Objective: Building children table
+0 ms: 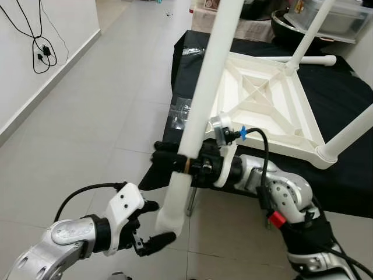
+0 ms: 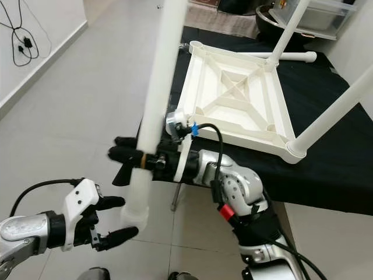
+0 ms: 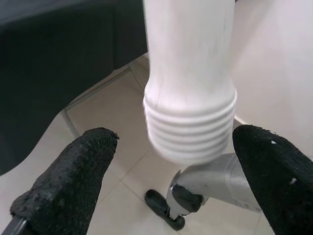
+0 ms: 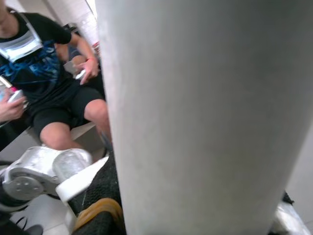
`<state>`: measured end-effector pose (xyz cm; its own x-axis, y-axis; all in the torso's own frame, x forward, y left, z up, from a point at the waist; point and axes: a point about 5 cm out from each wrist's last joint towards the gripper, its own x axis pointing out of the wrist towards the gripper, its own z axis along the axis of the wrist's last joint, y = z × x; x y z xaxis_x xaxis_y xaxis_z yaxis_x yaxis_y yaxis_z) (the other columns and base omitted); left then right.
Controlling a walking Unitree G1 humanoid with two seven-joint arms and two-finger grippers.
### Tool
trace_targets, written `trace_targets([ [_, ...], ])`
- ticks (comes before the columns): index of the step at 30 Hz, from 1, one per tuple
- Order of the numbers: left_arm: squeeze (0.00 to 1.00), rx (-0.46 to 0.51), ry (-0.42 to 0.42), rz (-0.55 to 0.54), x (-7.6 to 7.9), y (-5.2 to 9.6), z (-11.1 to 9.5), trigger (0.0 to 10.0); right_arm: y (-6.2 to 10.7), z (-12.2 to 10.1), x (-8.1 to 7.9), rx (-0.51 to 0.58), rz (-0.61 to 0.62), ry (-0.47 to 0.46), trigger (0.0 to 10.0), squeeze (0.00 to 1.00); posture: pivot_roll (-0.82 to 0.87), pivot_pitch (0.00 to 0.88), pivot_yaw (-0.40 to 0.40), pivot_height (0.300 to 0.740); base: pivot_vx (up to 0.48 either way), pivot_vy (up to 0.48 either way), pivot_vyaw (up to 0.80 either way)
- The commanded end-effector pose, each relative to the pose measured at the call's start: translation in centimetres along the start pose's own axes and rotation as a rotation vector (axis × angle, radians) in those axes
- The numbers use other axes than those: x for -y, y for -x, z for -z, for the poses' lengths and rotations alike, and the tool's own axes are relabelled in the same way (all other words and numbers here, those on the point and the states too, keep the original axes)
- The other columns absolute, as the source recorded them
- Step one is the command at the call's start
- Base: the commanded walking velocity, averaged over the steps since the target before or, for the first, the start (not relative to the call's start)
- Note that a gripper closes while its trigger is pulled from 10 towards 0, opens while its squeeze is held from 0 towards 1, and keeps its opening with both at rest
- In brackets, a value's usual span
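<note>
Table top [image 1: 262,105] is lying upside down on the black bench [image 1: 344,99], two legs already standing up from it. Right gripper [image 1: 175,161] is clamping its fingers around a loose white leg [image 1: 204,87] near the bench's left edge, while the left gripper [image 1: 152,221] is holding its fingers open around the leg's threaded end [image 3: 190,132].

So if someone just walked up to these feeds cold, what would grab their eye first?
Most likely the long white table leg slanting up through the middle of the head view, clamped by the right gripper near its lower part. Just below, the left gripper is open around the leg's threaded end. Behind, the upside-down white tabletop lies on the black cloth with two legs already standing up.
</note>
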<state>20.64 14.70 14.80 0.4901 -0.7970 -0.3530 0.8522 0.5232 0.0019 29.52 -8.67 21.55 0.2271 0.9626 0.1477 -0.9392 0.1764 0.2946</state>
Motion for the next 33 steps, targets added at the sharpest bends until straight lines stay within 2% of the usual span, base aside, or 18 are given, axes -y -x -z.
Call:
trace_targets([
  [1,0.00,-0.017,0.011,-0.021,0.3,0.3,0.4,10.0,0.8,-0.8,0.9,0.017,0.065,0.053,0.0,0.00,0.14,0.135,-0.127,0.740,0.000,0.000,0.00],
  [2,0.00,-0.020,0.016,-0.048,0.3,0.5,0.7,10.0,1.3,-1.1,1.5,0.026,0.109,0.071,0.0,0.00,0.14,0.135,-0.127,0.740,0.000,0.000,0.00],
  [3,0.00,0.001,0.013,-0.119,0.1,0.5,0.8,10.0,2.0,-1.8,2.4,0.046,0.193,0.113,0.0,0.00,0.14,0.133,-0.127,0.740,0.000,0.000,0.00],
  [5,0.00,0.001,0.013,-0.119,0.1,0.5,0.8,10.0,2.0,-1.8,2.4,0.046,0.193,0.113,0.0,0.00,0.14,0.133,-0.127,0.740,0.000,0.000,0.00],
  [8,0.00,0.176,0.026,-0.434,-1.4,0.4,-0.7,10.0,4.3,-5.2,5.1,0.211,0.566,0.266,0.0,0.00,0.14,0.131,-0.128,0.740,0.000,0.000,0.00],
  [9,0.00,0.176,0.026,-0.434,-1.4,0.4,-0.7,10.0,4.3,-5.2,5.1,0.211,0.566,0.266,0.0,0.00,0.14,0.131,-0.128,0.740,0.000,0.000,0.00],
  [10,0.00,0.211,0.042,-0.496,-1.8,0.4,-1.1,10.0,4.8,-5.9,5.5,0.255,0.645,0.286,0.0,0.00,0.14,0.131,-0.128,0.740,0.000,0.000,0.00],
  [12,0.00,0.211,0.042,-0.496,-1.8,0.4,-1.1,10.0,4.8,-5.9,5.5,0.255,0.645,0.286,0.0,0.00,0.14,0.131,-0.128,0.740,0.000,0.000,0.00],
  [13,0.00,0.268,0.029,-0.614,-2.5,0.3,-2.2,10.0,5.5,-7.1,5.7,0.327,0.804,0.358,0.0,0.00,0.14,0.124,-0.127,0.740,0.000,0.000,0.00],
  [14,0.00,0.268,0.029,-0.614,-2.5,0.3,-2.2,10.0,5.5,-7.1,5.7,0.327,0.804,0.358,0.0,0.00,0.14,0.124,-0.127,0.740,0.000,0.000,0.00],
  [15,0.00,0.294,0.023,-0.659,-2.7,0.2,-2.9,10.0,5.5,-7.6,5.6,0.348,0.871,0.404,10.0,0.00,0.14,0.124,-0.127,0.740,0.000,0.000,0.00],
  [17,0.00,0.324,0.016,-0.695,-2.9,0.1,-3.5,10.0,5.4,-8.0,5.3,0.383,0.915,0.438,10.0,0.00,0.14,0.116,-0.123,0.740,0.000,0.000,0.00],
  [22,0.00,0.358,-0.002,-0.739,-3.2,-0.1,-4.3,10.0,4.8,-8.6,4.9,0.417,0.931,0.467,10.0,0.00,0.14,0.108,-0.125,0.740,0.053,0.000,0.00],
  [28,0.00,0.372,-0.010,-0.738,-3.1,-0.3,-4.6,10.0,4.2,-8.9,4.9,0.438,0.928,0.478,10.0,0.00,0.14,0.106,-0.125,0.740,0.277,0.000,0.00],
  [33,0.00,0.385,0.006,-0.716,-2.7,-0.9,-4.7,10.0,4.1,-10.0,5.0,0.505,0.959,0.466,10.0,0.00,0.14,0.101,-0.128,0.740,0.285,0.000,0.00],
])
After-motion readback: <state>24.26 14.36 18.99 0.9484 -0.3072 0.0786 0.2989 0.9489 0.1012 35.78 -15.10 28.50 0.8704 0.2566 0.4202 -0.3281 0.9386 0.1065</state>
